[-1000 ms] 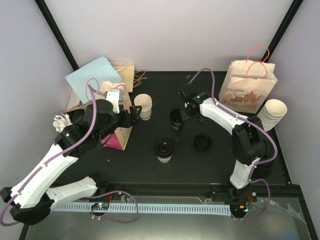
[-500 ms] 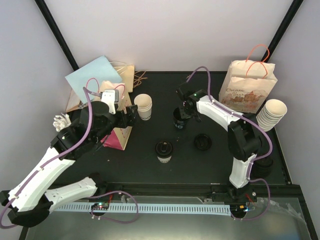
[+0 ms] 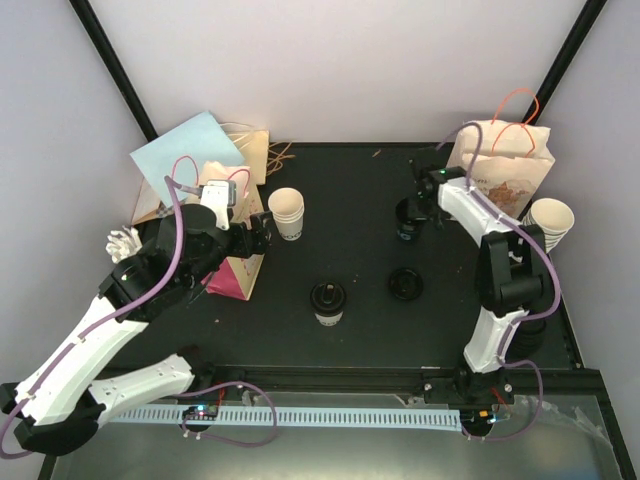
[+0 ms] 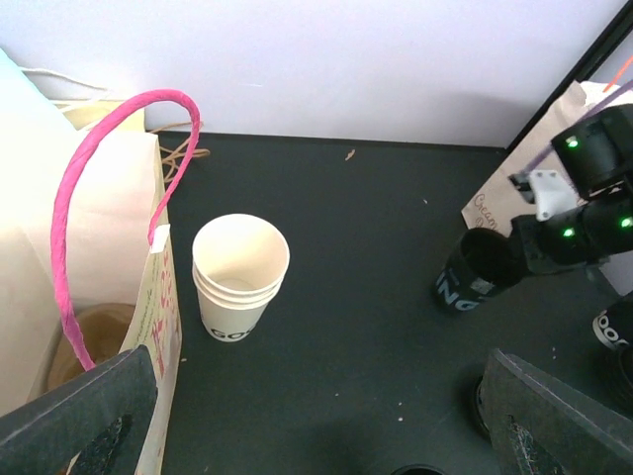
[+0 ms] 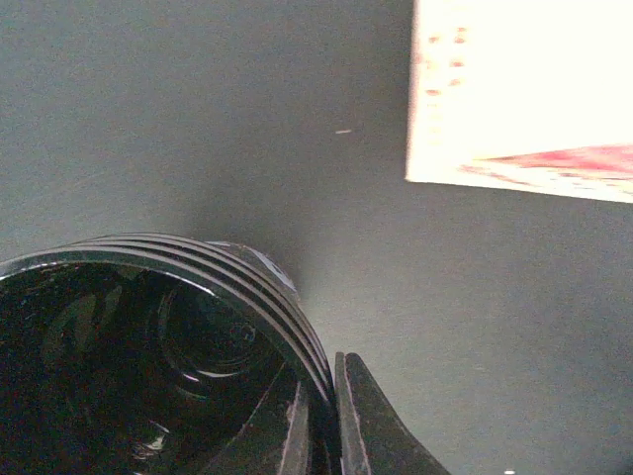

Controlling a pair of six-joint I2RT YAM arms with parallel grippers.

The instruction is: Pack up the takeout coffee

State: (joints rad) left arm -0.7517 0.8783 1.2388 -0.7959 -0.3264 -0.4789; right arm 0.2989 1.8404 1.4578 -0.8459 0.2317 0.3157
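Black cup stack (image 5: pixel 148 327) rim pinched by right tool (image 5: pixel 326 416), left tool (image 4: pixel 316 396) wide, white cups (image 4: pixel 240 277) lettered "GO"

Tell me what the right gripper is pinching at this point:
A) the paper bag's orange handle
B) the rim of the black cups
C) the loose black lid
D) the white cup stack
B: in the right wrist view the right gripper has its fingers closed either side of the layered rim of the black cups, one inside and one outside.
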